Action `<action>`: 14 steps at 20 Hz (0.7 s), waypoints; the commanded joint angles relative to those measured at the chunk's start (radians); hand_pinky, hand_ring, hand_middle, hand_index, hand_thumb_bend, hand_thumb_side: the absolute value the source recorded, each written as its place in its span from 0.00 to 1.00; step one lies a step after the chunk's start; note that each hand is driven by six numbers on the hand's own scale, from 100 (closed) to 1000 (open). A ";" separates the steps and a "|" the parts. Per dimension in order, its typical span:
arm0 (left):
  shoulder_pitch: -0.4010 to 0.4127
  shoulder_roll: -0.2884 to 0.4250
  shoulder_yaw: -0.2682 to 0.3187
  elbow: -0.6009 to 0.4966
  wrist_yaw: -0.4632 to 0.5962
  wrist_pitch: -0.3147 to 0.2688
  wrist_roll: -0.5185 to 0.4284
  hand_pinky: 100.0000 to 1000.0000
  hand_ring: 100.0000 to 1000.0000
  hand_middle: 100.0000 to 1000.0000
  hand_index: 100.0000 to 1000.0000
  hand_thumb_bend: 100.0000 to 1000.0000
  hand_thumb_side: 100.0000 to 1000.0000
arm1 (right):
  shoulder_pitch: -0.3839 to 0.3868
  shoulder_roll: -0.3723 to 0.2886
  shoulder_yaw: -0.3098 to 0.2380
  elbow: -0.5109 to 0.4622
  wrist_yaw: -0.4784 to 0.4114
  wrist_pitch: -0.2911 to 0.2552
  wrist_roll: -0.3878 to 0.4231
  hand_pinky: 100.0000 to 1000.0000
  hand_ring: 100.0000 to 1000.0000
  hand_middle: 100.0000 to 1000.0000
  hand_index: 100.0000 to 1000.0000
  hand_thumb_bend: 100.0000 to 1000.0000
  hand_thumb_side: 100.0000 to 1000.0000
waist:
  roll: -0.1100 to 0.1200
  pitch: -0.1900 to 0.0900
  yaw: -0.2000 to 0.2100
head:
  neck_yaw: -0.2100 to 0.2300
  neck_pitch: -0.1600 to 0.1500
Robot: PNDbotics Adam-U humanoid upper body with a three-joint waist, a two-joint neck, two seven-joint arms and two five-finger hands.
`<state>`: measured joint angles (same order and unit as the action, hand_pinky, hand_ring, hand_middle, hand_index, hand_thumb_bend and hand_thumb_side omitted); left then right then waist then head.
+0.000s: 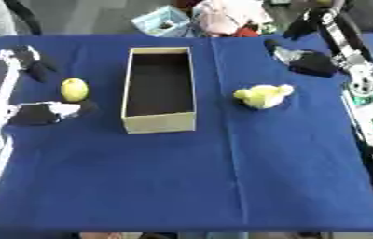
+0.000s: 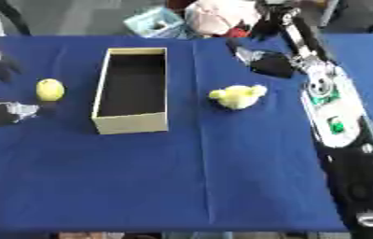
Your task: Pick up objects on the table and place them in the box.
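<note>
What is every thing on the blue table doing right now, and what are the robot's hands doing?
box: open on top, upright, nothing inside.
lemon: on the cloth left of the box, not held.
yellow soft toy: lying on the cloth right of the box, not held.
left hand: raised beside the lemon, holding nothing; fingers too blurred to judge.
right hand: above the toy's far side, holding nothing; fingers unclear.

Open box (image 1: 159, 120) upright, lemon (image 1: 74, 89) left, yellow toy (image 1: 262, 95) right

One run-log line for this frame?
box: empty | lemon: on table, box's left | yellow toy: box's right | left hand, right hand: holding nothing
</note>
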<state>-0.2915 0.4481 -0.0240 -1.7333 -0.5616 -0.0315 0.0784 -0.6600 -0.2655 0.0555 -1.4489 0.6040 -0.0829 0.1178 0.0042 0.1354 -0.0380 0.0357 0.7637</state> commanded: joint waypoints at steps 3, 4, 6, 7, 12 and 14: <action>-0.012 0.026 0.012 -0.015 -0.005 0.002 -0.002 0.42 0.35 0.43 0.48 1.00 0.52 | -0.024 -0.008 -0.010 -0.008 0.006 0.001 -0.002 0.64 0.51 0.47 0.49 0.35 0.43 | 0.001 -0.015 -0.001 | 0.000 0.003; -0.012 0.026 0.013 -0.015 -0.006 0.002 -0.002 0.42 0.36 0.43 0.48 1.00 0.52 | -0.025 -0.008 -0.009 -0.008 0.006 0.001 -0.002 0.64 0.51 0.47 0.49 0.35 0.43 | 0.001 -0.015 -0.001 | 0.001 0.003; -0.012 0.028 0.013 -0.014 -0.007 0.003 -0.003 0.42 0.36 0.43 0.48 1.00 0.52 | -0.024 -0.007 -0.010 -0.008 0.006 0.001 -0.002 0.64 0.51 0.47 0.49 0.35 0.43 | 0.001 -0.015 -0.001 | 0.000 0.004; -0.013 0.028 0.013 -0.014 -0.007 0.003 -0.003 0.42 0.36 0.43 0.48 1.00 0.52 | -0.024 -0.007 -0.010 -0.008 0.006 0.001 -0.002 0.64 0.51 0.47 0.49 0.35 0.43 | 0.001 -0.015 -0.001 | -0.001 0.004; -0.029 0.058 0.012 -0.006 -0.026 0.013 -0.029 0.44 0.38 0.46 0.50 1.00 0.53 | -0.024 -0.006 -0.009 -0.005 0.008 0.001 -0.001 0.64 0.51 0.47 0.49 0.35 0.43 | 0.002 -0.016 -0.002 | -0.001 0.005; -0.052 0.095 0.010 0.011 -0.051 0.030 -0.068 0.45 0.39 0.46 0.52 1.00 0.52 | -0.024 -0.006 -0.009 -0.003 0.008 0.001 0.000 0.64 0.51 0.47 0.49 0.35 0.43 | 0.003 -0.017 -0.004 | 0.000 0.003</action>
<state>-0.3275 0.4965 -0.0241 -1.7173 -0.5998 -0.0074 0.0264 -0.6603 -0.2599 0.0550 -1.4435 0.6054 -0.0824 0.1183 0.0046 0.1348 -0.0416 0.0356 0.7638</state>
